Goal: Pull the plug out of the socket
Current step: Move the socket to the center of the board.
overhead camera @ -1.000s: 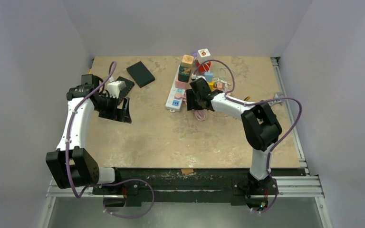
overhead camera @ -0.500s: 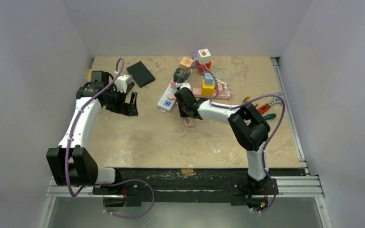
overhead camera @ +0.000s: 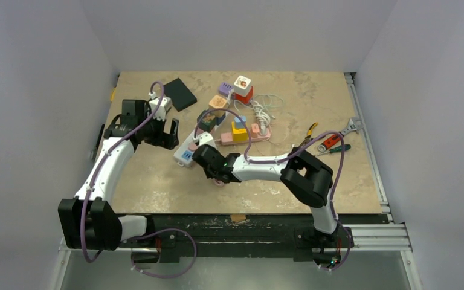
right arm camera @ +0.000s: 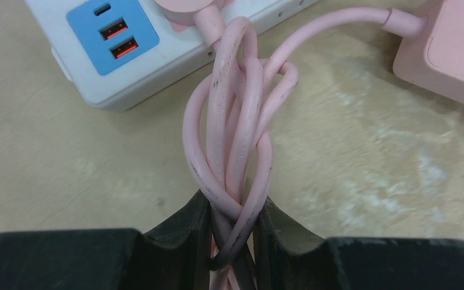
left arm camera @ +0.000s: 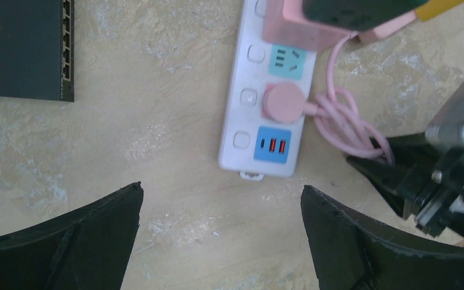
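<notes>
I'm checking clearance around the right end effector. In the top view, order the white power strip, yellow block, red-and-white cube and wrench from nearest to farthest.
From the right end effector:
1. white power strip, just to its left.
2. yellow block, mid-table behind it.
3. red-and-white cube, near the back edge.
4. wrench, at the far right edge.

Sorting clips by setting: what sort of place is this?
Probably a robotics test booth: white walls box in a tabletop, a left arm and a right arm are bolted at its edge, and a power strip and hand tools lie on it.
</notes>
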`<state>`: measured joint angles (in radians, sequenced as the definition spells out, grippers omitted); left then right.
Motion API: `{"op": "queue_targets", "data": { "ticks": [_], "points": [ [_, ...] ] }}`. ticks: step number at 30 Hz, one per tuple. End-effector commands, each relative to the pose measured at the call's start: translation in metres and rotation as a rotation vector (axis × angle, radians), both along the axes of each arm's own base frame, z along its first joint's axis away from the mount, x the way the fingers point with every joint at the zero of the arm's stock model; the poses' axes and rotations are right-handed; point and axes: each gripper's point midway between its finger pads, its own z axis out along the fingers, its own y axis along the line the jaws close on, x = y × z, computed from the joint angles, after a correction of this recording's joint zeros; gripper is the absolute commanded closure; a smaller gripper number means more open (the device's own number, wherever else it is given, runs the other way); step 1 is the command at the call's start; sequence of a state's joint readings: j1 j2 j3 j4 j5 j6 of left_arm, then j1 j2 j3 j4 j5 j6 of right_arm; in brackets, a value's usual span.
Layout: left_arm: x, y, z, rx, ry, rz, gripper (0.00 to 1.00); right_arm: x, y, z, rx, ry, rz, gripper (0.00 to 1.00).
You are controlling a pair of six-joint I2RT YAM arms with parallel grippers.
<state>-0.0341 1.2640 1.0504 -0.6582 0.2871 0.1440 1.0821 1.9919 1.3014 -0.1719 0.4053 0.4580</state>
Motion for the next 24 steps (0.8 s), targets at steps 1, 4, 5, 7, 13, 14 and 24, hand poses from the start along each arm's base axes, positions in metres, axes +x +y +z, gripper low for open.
{"op": "queue_targets", "data": {
  "ticks": [1,4,5,7,13,14,24],
  "points": [
    [0.0,-0.007,0.006,-0.036,-0.047,-0.014,0.0,-0.089,0.045,0.001,0.08,0.16,0.212,0.98],
    [-0.008,-0.013,-0.002,-0.059,-0.017,-0.048,0.0,-0.092,0.043,0.005,0.075,0.163,0.192,0.83],
    [-0.01,-0.014,-0.004,-0.063,-0.011,-0.059,0.0,-0.091,0.038,0.006,0.065,0.158,0.175,0.77],
    [-0.015,-0.015,-0.01,-0.057,0.008,-0.077,0.0,-0.092,0.031,0.01,0.069,0.156,0.156,0.66],
    [-0.033,-0.008,-0.024,0.006,0.072,-0.122,0.0,-0.075,-0.005,0.021,0.041,0.102,0.071,0.54],
    [-0.036,-0.007,-0.024,0.012,0.08,-0.134,0.0,-0.073,-0.009,0.025,0.039,0.093,0.065,0.53],
    [-0.05,-0.009,-0.018,0.031,-0.002,-0.209,0.0,-0.047,0.025,0.112,0.113,-0.089,0.175,0.49]
  ]
}}
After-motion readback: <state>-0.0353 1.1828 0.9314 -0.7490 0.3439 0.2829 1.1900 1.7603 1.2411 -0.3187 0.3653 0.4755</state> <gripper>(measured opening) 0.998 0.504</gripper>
